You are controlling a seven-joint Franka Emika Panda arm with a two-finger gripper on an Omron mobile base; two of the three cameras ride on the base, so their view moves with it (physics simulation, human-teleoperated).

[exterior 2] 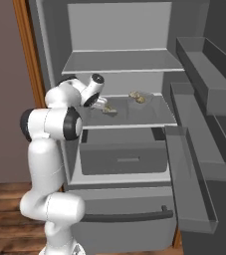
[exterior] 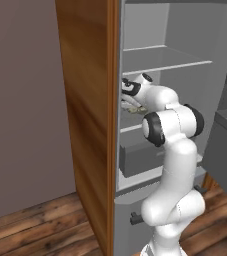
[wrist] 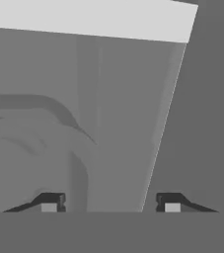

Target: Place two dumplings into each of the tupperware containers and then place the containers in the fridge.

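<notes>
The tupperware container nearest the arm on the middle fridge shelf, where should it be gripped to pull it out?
Grip the tupperware container by its front rim, coming level from the open fridge front; it is shallow, lidless, and the shelf above blocks a top approach.

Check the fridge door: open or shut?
Open. The fridge interior shelves show in both base views, the door swung out to the right with its bins facing in. Dumplings sit on the middle shelf.
</notes>
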